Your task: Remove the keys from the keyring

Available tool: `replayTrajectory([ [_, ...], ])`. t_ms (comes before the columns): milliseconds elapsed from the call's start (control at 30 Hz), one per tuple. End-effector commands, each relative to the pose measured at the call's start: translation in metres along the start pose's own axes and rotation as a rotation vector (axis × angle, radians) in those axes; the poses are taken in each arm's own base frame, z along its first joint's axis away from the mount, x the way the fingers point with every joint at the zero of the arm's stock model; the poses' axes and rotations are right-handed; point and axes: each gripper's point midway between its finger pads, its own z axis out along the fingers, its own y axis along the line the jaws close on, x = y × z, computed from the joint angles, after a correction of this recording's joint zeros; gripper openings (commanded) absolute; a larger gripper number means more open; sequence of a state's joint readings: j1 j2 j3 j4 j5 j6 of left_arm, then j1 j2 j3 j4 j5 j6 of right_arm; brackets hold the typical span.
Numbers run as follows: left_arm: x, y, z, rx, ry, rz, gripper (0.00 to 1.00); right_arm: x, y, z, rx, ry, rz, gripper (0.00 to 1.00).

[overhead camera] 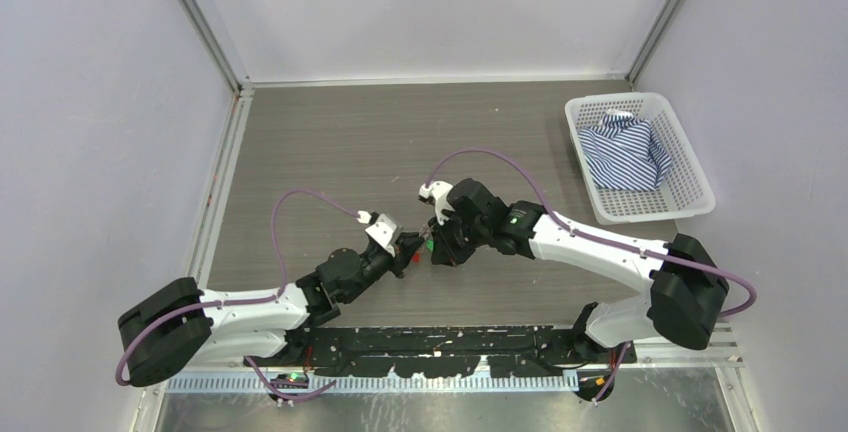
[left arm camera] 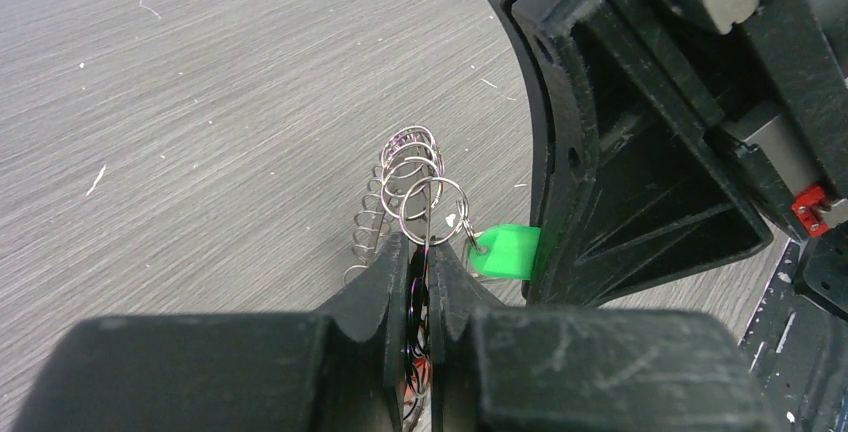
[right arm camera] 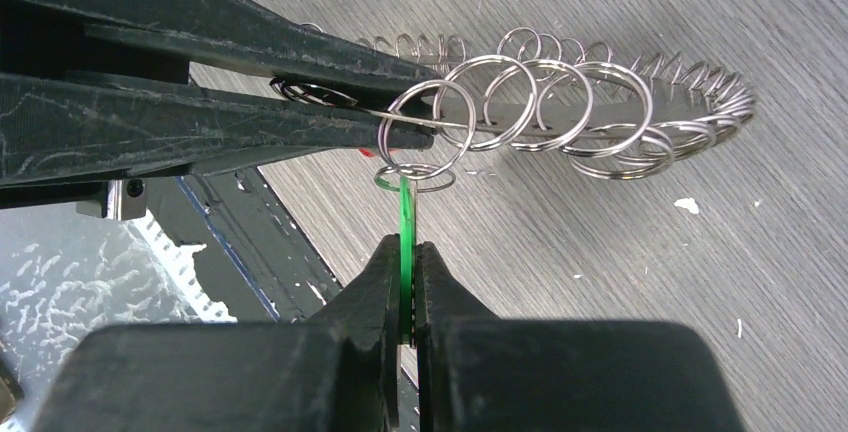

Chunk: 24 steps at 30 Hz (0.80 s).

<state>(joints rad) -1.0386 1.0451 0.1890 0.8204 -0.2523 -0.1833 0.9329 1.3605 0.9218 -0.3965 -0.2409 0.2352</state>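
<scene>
The left gripper (left arm camera: 420,252) is pinched shut on the thin silvery wire keyring (right arm camera: 440,122), which sticks straight out past its fingertips. The keyring's silvery wire loops curve away in an arc beyond those tips, above the grey wood-grain table (overhead camera: 330,142).

Just right of that pinch hangs the bright green flat plastic key head (right arm camera: 404,212). The right gripper (right arm camera: 405,252) is clamped shut on it edge-on. Its long axis lines up with the right fingers and crosses the left fingers roughly square.

I judge the next pull runs back along the right fingers, away from the ring. Bare table lies beyond, and the white plastic basket (overhead camera: 690,162) is well apart to the right.
</scene>
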Motion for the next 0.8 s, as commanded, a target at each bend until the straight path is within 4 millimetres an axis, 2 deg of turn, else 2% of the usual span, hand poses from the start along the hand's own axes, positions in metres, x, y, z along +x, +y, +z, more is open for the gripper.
replayTrajectory([
  [0, -0.046, -0.013, 0.008, 0.043, -0.149, -0.041, 0.01, -0.025, 0.007, -0.001, -0.009, -0.068, -0.036, 0.01],
  [400, -0.063, -0.023, 0.009, 0.098, -0.203, -0.023, 0.01, -0.008, -0.004, 0.009, 0.067, 0.000, -0.048, 0.01],
  [600, -0.058, -0.022, 0.005, 0.100, -0.200, -0.019, 0.00, -0.019, -0.010, 0.003, 0.115, -0.050, -0.037, 0.01],
  [667, -0.058, -0.019, 0.005, 0.087, -0.203, -0.018, 0.00, -0.022, -0.008, 0.000, 0.111, -0.067, -0.031, 0.06],
  [767, -0.056, -0.014, 0.004, 0.060, -0.205, -0.008, 0.00, -0.025, -0.004, -0.008, 0.100, -0.092, -0.019, 0.24],
])
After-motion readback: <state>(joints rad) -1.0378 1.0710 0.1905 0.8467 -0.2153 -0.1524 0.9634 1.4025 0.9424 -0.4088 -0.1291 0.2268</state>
